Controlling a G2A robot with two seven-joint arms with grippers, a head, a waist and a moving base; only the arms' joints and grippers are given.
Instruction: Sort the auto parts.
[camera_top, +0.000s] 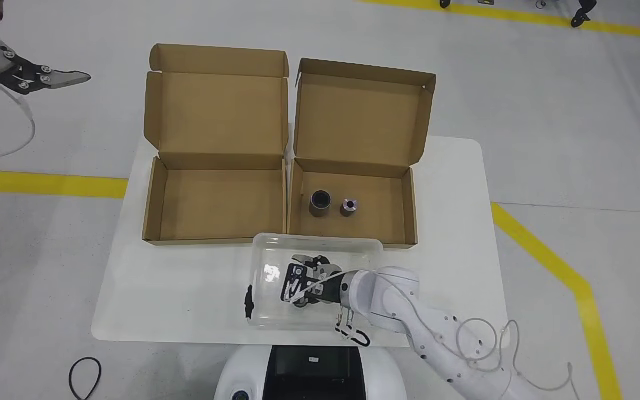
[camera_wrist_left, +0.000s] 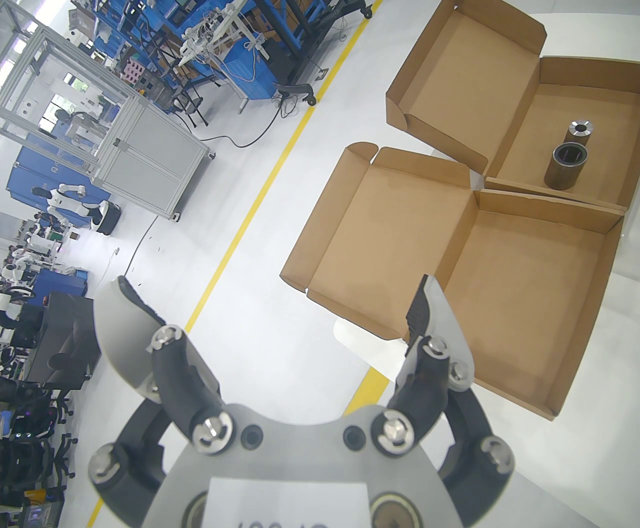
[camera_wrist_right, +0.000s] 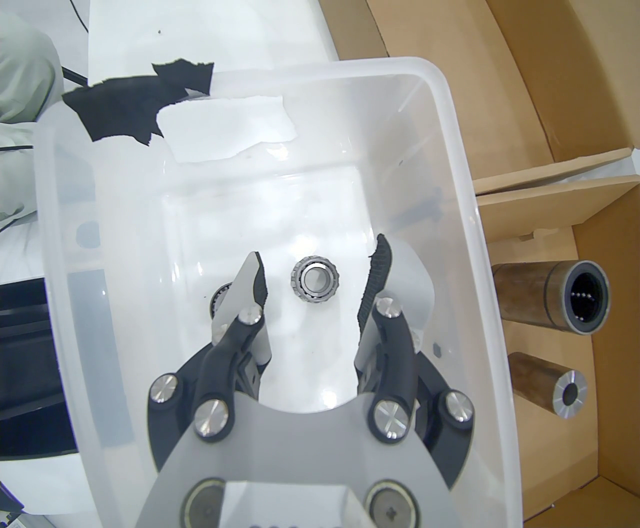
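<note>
While right end effector hangs released over 1 bearing in the bin, its finger half-hides a 2nd bearing; left end effector also released.

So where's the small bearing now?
In the right wrist view the bearing lies in the clear bin, between the open fingers of the right gripper, touching neither.

Right arm, at 5 o'clock in the top view: glossy white shell of rounded segments, with a thin white cable looping beside it. Right gripper and left gripper are alike: grey metal palm plate, black curved linkages pinned by round silver screws, silver fingers faced with black ribbed pads, white label on the plate.
</note>
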